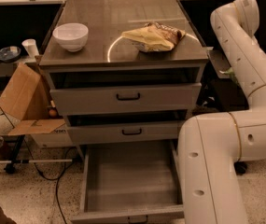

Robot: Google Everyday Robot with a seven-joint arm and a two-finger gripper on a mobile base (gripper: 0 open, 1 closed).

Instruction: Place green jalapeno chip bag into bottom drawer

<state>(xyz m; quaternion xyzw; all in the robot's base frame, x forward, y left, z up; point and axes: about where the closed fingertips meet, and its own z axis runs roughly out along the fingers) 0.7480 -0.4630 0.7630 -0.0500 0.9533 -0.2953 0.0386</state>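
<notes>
well, starting at the left, the cardboard box [23,94] and the white bowl [70,35] on the cabinet top are out of the way and need no thought. the bottom drawer [130,181] stands pulled fully out with its flat grey floor bare. the opening step looks done, and what is left is the carry and the drop. on the top, right of the bowl, lies the tan-yellow chip bag [153,36]; that is the wrong one and should stay put. the green jalapeno chip bag [227,73] shows only as a green scrap just off the cabinet's right side, tucked against the white arm [244,50]. the gripper [216,62] seems to sit right there too, mostly hidden behind the arm, and i cannot tell whether it is spread or clamped on the bag. to do this well i would bring the bag round the front right corner, low, under the two shallower drawers [128,97]. i would keep the bulky elbow clear of the drawer's right wall and let go only once over the middle of the floor.
</notes>
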